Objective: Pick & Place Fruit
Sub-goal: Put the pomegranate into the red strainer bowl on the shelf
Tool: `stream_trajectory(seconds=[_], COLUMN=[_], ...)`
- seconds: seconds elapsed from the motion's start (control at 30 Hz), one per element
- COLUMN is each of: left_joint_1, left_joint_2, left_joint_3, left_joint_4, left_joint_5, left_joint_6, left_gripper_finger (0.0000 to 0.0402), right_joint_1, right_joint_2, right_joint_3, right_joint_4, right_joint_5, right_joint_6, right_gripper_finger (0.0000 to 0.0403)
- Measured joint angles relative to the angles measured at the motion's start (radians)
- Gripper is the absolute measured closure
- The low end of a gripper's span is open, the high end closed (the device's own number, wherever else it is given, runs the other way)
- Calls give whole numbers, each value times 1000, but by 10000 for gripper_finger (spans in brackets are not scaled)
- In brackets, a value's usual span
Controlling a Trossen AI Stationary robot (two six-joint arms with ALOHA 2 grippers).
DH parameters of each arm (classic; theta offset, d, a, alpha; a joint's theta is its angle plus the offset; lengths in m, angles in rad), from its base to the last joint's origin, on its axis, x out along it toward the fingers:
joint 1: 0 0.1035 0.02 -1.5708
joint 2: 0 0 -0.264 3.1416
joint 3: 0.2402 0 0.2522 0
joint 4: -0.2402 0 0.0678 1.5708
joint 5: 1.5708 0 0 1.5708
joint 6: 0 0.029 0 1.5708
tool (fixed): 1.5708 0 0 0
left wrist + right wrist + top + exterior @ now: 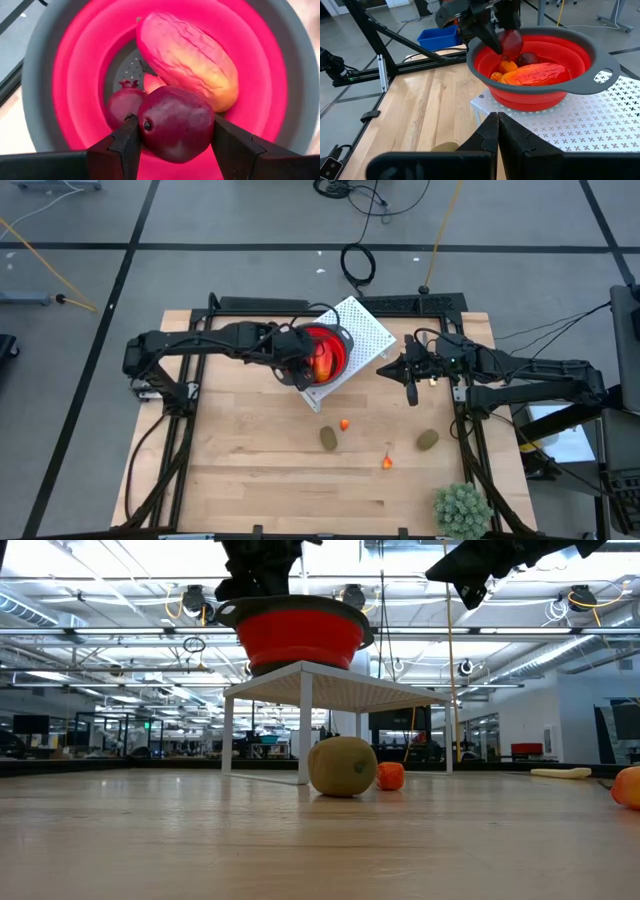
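Held red ball hiding part of second red ball (122, 102). Left gripper (172, 137) gripping red ball (175, 122) over bowl. Right gripper (497, 131) hanging clenched, empty, beside rack (365, 330).

a: what was under the rig?
b: a grey floor (240, 220) crossed by dark lines, with a yellow cable (40, 242) and a coiled black cable (358, 264) on it.
a: and the room beyond?
b: an open hall, ceiling beams (100, 632), hanging lights, a blue bin (440, 37) by the wooden worktop (250, 470).
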Motion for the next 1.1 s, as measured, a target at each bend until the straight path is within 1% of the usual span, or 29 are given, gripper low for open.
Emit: stream_trajectory(seconds=[0.77,0.87,1.1], left_joint_1=[10,10,10], left_joint_2=[2,2,2], left_joint_3=[0,0,0], left_joint_4=[-6,-6,-5], left_joint_5=[14,14,15], left_joint_6=[-3,-3,-3], left_gripper_finger=[200,189,142], right_joint_1=[0,0,0], right_joint_2=[0,0,0], right_joint_3=[0,0,0], right_joint_4=[0,0,0], right_joint_5=[0,0,-1], right_joint_6=[-2,-2,-2], right_gripper_finger=[401,402,402])
